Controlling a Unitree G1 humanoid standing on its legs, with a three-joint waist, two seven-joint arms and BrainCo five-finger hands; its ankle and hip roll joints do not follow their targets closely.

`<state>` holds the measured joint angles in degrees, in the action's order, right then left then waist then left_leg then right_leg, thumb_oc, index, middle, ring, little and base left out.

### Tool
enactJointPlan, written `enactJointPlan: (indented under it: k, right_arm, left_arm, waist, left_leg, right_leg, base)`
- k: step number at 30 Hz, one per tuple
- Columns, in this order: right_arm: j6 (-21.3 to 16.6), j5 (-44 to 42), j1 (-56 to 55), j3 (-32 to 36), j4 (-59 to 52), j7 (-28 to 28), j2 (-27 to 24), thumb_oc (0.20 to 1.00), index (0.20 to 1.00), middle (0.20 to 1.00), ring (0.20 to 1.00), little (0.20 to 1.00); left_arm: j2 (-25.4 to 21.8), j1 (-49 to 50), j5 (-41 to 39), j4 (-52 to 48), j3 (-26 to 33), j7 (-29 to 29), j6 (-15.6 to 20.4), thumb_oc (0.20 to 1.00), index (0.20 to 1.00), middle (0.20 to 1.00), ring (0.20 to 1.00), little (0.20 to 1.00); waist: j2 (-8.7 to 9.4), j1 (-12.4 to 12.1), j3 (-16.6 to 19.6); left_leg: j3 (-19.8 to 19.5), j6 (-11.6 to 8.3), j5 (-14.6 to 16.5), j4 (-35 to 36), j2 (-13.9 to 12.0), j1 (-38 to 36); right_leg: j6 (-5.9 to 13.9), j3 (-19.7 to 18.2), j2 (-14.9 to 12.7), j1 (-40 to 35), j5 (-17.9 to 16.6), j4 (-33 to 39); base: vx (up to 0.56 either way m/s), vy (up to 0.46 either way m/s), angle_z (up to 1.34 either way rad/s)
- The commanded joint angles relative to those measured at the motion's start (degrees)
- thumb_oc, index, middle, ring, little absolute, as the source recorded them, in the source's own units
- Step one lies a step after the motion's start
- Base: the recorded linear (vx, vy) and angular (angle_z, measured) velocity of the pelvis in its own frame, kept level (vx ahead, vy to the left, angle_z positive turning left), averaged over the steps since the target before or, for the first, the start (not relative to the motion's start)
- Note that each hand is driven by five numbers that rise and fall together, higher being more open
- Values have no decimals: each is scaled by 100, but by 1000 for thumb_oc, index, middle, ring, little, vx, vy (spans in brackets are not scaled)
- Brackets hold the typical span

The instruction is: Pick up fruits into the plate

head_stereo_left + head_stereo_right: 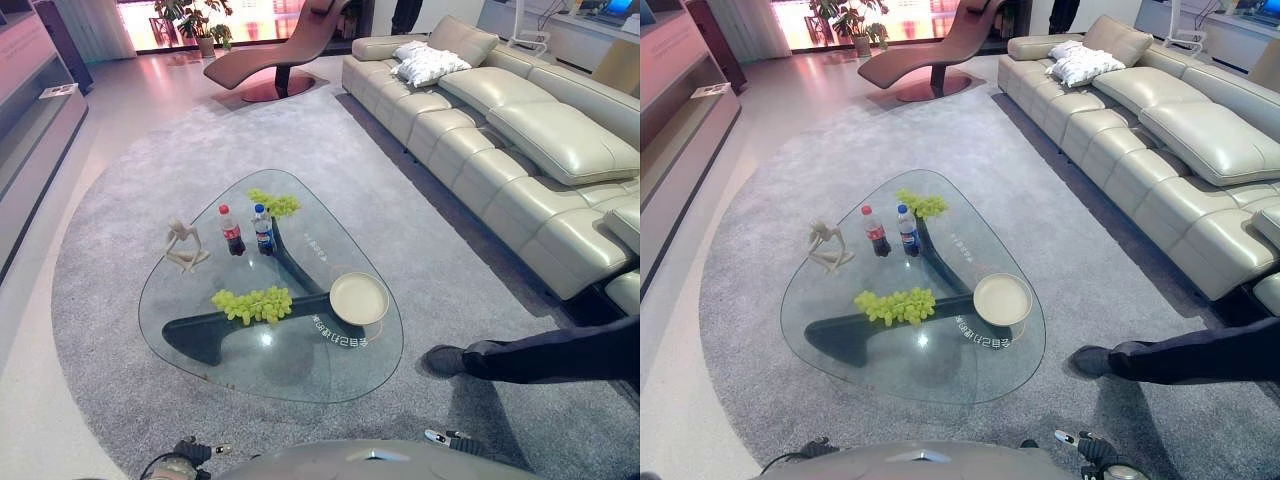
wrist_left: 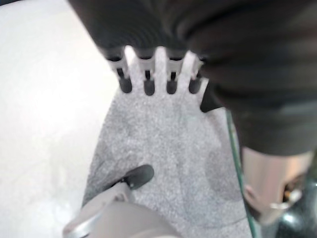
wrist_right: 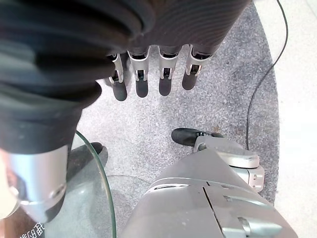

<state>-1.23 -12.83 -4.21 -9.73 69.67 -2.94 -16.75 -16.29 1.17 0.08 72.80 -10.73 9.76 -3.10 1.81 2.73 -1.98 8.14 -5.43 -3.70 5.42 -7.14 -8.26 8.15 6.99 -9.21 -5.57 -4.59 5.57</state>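
Fingers [image 2: 146, 82] of the left hand [image 2: 148, 29] and right hand [image 3: 148, 29] hang straight, holding nothing. Grapes [image 1: 254, 303] lie on the glass tabletop [image 1: 300, 370] beside the plate [image 1: 358, 298]; more grapes [image 1: 273, 203] lie beyond the bottles [image 1: 247, 230].

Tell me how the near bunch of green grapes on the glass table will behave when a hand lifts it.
The near bunch of green grapes looks loosely spread, so it will probably sag rather than lift stiffly. Its round berries may detach and roll on the smooth glass table. Hard squeezing would likely bruise them.
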Motion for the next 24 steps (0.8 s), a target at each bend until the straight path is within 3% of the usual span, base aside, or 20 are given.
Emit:
enactJointPlan:
  k: [1, 4, 10, 19, 24]
  right_arm:
    - [-56, 31, 544, 148, 422, 17, 52, 1000, 1000, 1000, 1000, 1000]
    - [-66, 43, 560, 166, 456, 9, 52, 1000, 1000, 1000, 1000, 1000]
    - [-69, 56, 552, 176, 489, 11, 48, 1000, 1000, 1000, 1000, 1000]
    - [-113, 105, 538, 195, 536, 18, 56, 1000, 1000, 1000, 1000, 1000]
    - [-92, 203, 539, 167, 545, -7, 52, 1000, 1000, 1000, 1000, 1000]
  left_arm:
    - [-173, -423, 89, 308, 110, 165, 342, 1000, 1000, 1000, 1000, 1000]
    - [-162, -440, 42, 307, 122, 224, 356, 1000, 1000, 1000, 1000, 1000]
    - [-197, -450, -79, 232, 220, 932, 740, 1000, 1000, 1000, 1000, 1000]
    - [-196, -456, -402, 186, 489, 1370, 1201, 1000, 1000, 1000, 1000, 1000]
    - [-215, -535, -368, 48, 553, 2335, 1736, 1000, 1000, 1000, 1000, 1000]
  waist:
    - [16, -79, -333]
    - [10, -80, -335]
    - [-1, -94, -330]
    - [2, -104, -351]
    - [5, -95, -357]
  left_leg:
    - [-194, 188, 693, -125, 148, -18]
    - [-196, 190, 697, -129, 149, -16]
    - [-216, 192, 714, -130, 161, -38]
    - [-235, 187, 715, -139, 153, -51]
    - [-236, 187, 717, -141, 149, -52]
  right_leg:
    - [-114, 116, 213, -250, 625, -250]
    - [-111, 112, 210, -247, 632, -258]
    - [-119, 124, 203, -285, 642, -243]
    - [-124, 118, 199, -295, 642, -259]
    - [-132, 104, 205, -294, 666, -285]
  base:
    - [0, 0, 0]
    - [0, 0, 0]
    - [0, 0, 0]
    - [0, 0, 0]
    - [0, 0, 0]
